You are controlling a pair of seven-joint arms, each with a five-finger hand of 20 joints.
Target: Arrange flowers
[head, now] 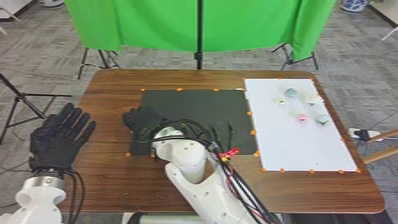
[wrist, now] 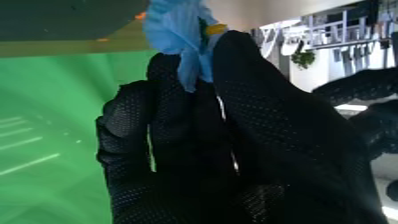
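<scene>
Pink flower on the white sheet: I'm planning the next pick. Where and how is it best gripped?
Probably pinch the bloom's sides, coming from above left: the pink flower shows as a small bloom, and the pale blue flower sits close on its right.

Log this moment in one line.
right hand: pinching blue flower, over dark mat | left hand: open | other flowers: on white sheet

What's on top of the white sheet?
Small pink, white and pale blue flowers lie on the white sheet; the patches beneath them are covered and can't be seen.
</scene>
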